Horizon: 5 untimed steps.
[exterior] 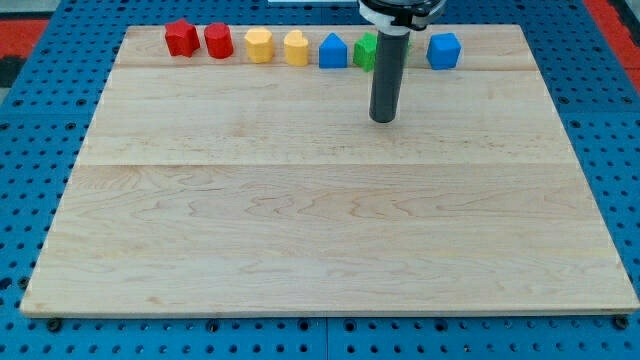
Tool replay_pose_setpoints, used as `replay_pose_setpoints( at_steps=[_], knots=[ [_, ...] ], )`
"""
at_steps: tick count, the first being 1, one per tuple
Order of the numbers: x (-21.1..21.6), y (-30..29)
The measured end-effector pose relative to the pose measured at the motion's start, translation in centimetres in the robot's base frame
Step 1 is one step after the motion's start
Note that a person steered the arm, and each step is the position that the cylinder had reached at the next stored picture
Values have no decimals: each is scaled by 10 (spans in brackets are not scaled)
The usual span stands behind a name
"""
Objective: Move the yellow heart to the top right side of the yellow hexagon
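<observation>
My tip (pixel 383 119) stands upright on the worktop (pixel 320 230), just below the green block (pixel 365 49), well right of the yellow heart (pixel 296 47); it has no fingers.

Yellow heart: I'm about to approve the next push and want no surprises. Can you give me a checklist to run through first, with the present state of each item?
1. Yellow heart in view, in the row at the view's top: ok.
2. Yellow hexagon in view, just left of the heart: ok.
3. My tip touching the heart: not ok; it sits well to the view's right and lower.
4. Heart already at the hexagon's top right: not ok; it lies level beside it.
5. Neighbour: blue block close on the heart's right: not ok.
6. Green block shape, partly behind the rod: cannot tell.
</observation>
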<state>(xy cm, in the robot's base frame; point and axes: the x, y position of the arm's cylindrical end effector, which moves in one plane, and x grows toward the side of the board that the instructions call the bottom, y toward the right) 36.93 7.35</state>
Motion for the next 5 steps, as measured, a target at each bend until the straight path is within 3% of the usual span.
replay_pose_setpoints(
  at_steps=[5],
  knots=[
    [9, -2]
  ],
)
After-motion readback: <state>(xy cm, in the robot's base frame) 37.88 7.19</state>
